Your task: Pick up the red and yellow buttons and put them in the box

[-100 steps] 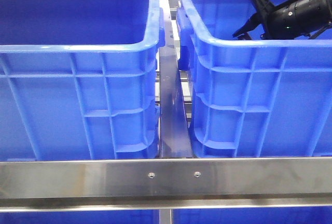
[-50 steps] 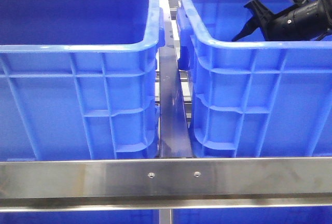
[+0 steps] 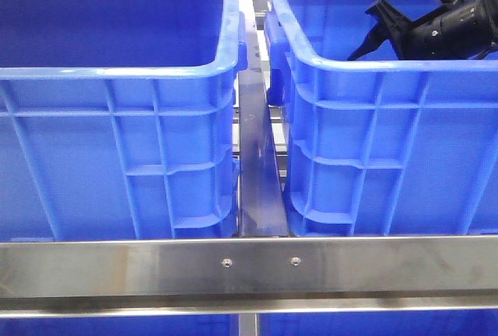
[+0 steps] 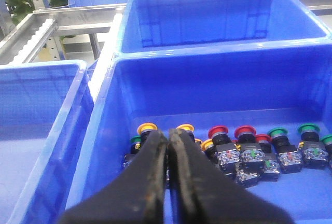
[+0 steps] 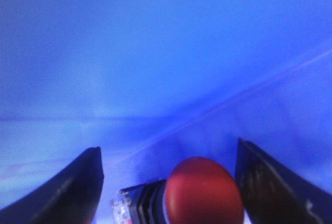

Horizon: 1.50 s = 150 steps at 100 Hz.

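Two large blue plastic crates stood side by side behind the steel front rail (image 3: 249, 266) of the counter, the left crate (image 3: 117, 118) and the right crate (image 3: 389, 118) parted by a narrow steel strip (image 3: 257, 173).

The right arm (image 3: 443, 25), black and tilted, reached down into the right crate near its far right corner. The right wrist view showed the right hand (image 5: 168, 182) with its two dark fingers spread wide apart inside blue walls, open around nothing; a red push button (image 5: 205, 190) with a domed cap and a black body lay between them, touching neither finger.

The left hand (image 4: 168, 146) was closed, its two black fingers pressed together with nothing between them, above a third blue crate (image 4: 109, 130). On that crate's floor lay a row of push buttons: yellow-capped ones (image 4: 147, 128) just beyond the fingertips, red-capped ones (image 4: 244, 131) beside them, and green-capped ones (image 4: 277, 132) further along.
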Available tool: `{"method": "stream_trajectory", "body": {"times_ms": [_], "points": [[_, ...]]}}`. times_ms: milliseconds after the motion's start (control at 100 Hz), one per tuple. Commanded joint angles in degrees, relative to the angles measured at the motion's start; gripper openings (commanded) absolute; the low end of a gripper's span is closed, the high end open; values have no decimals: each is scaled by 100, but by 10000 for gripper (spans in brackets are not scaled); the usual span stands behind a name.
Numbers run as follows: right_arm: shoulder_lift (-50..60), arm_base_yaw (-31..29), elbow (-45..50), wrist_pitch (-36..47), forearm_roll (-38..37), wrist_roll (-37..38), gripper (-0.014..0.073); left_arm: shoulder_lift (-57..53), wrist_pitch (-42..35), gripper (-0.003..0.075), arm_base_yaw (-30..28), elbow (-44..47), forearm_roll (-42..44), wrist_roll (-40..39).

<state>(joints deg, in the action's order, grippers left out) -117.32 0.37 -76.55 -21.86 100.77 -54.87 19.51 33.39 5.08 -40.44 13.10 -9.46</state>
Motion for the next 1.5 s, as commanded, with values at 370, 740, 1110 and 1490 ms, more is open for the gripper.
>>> {"method": "stream_trajectory", "body": {"times_ms": [370, 740, 1110, 1490], "points": [[536, -39, -140, 508, -462, -488, 565, 49, -470, -19, -11, -143, 8, -57], [1584, -37, 316, 879, -1440, -502, 562, 49, -470, -19, -11, -143, 8, -57], [3611, 32, 1838, 1733, -2770, -707, 562, 49, -470, -19, -11, -143, 8, -57], [6080, 46, 3326, 1857, -2841, -977, 562, 49, -470, -19, -11, -143, 8, -57]]}}
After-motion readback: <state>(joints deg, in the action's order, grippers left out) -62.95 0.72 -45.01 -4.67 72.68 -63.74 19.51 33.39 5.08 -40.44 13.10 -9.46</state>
